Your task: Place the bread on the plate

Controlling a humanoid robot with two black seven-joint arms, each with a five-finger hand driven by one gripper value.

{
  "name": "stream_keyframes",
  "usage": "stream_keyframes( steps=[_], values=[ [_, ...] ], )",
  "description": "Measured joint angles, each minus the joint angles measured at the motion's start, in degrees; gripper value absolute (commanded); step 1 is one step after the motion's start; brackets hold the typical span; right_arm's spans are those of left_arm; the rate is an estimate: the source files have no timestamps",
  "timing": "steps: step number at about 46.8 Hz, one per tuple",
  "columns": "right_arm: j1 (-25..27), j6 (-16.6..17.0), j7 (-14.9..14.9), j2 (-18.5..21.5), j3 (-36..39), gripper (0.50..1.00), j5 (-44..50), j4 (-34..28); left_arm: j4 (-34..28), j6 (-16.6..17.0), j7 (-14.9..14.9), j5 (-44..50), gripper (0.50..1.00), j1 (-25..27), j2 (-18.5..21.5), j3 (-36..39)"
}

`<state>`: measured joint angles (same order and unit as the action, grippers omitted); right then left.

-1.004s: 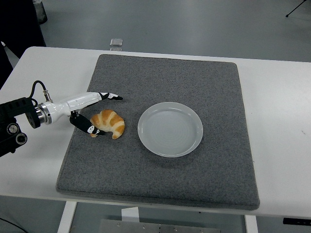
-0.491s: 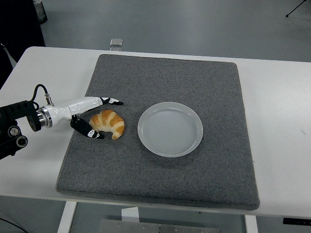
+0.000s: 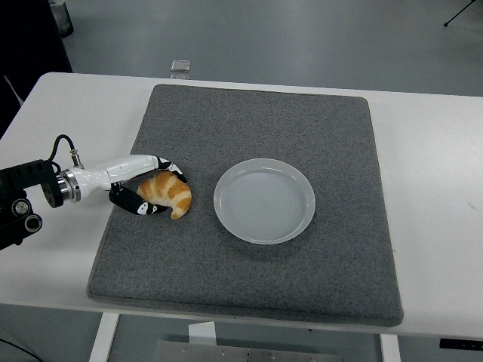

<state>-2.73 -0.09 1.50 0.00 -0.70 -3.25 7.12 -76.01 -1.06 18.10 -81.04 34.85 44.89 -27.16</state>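
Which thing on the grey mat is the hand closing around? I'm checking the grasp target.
The bread, a golden croissant left of the empty white plate; the left hand has fingers above and below it.

Left hand closing around the bread on the grey mat

The left hand (image 3: 143,188) has its fingers (image 3: 172,168) curled over the bread (image 3: 169,194), thumb beneath; the white plate (image 3: 264,200) sits empty just beside it on the mat (image 3: 256,121).
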Motion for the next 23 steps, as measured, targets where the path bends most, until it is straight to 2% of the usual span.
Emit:
stream_keyframes(
  steps=[3, 23],
  values=[
    [0.0, 0.0, 0.0, 0.0, 0.0, 0.952, 0.0, 0.0, -0.1, 0.0, 0.1, 0.0, 0.5, 0.2, 0.1, -0.1],
    [0.0, 0.0, 0.0, 0.0, 0.0, 0.952, 0.0, 0.0, -0.2, 0.0, 0.5, 0.1, 0.5, 1.6, 1.7, -0.9]
  ],
)
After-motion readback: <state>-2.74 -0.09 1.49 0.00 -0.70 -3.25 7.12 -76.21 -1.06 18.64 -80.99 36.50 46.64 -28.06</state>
